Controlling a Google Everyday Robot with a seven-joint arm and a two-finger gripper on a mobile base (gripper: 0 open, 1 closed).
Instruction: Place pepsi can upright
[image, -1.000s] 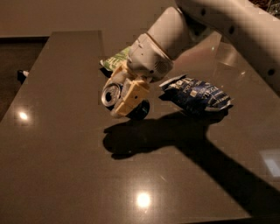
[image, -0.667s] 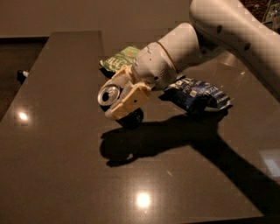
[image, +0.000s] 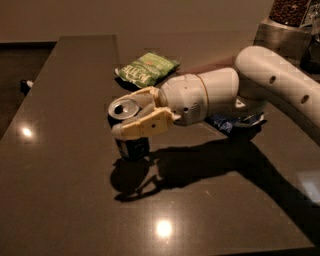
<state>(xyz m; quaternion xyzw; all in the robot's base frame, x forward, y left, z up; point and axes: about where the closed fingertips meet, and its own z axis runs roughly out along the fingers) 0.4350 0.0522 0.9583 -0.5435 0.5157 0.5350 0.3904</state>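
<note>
The pepsi can is dark blue with a silver top and pull tab. It stands nearly upright, its base on or just above the dark table. My gripper reaches in from the right, horizontal, and is shut on the can's upper part, with one cream finger across its front and the other behind. The white arm runs off to the upper right.
A green snack bag lies behind the can. A crinkled blue-and-white snack bag lies mostly hidden under the arm. A container with dark contents stands at the back right. The table's left edge is near.
The gripper has turned the can from tilted, top facing me, to nearly upright and lowered it toward the table. The arm has swung lower and now covers the blue bag.
</note>
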